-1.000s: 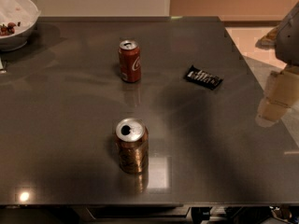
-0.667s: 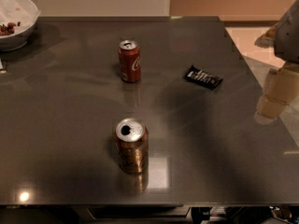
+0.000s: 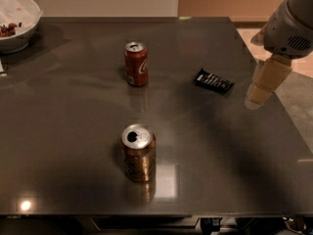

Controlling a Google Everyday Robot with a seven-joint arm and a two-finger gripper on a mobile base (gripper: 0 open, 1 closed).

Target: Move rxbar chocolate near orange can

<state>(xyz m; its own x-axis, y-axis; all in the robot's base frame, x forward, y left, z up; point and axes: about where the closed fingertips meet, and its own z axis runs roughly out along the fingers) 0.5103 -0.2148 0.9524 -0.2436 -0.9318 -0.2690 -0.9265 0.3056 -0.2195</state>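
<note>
**Camera view: bar not yet picked, gripper off to its 3 o'clock**

Gripper (image 3: pixel 258 94): cream-coloured, hanging from a grey arm above the table's right edge, at about 3 o'clock from table centre. It carries nothing. Whether it is spread or closed: cannot tell from this angle.

Nearest thing: the rxbar chocolate (image 3: pixel 214 81), a small flat black rectangular wrapper with white lettering. It lies flat on the table at about 2 o'clock from centre, just to the gripper's 9 o'clock and apart from it.

Further out: the orange can (image 3: pixel 139 153), a brownish-orange soda can with a silver top and open mouth hole, upright at about 6 o'clock from centre. It is well apart from the bar.

Also: a red soda can with white script (image 3: pixel 136 63), upright at about 12 o'clock. A white bowl (image 3: pixel 14 40) with some dark bits inside sits at the 10 o'clock corner. All rest on the dark glossy table (image 3: pixel 73 131).

Progress, as judged: nothing done. Reach, grasp, carry and set-down beside the orange can all remain.

Count: cans 2 (orange 1, red 1); bars 1; bowls 1; grippers 1.
</note>
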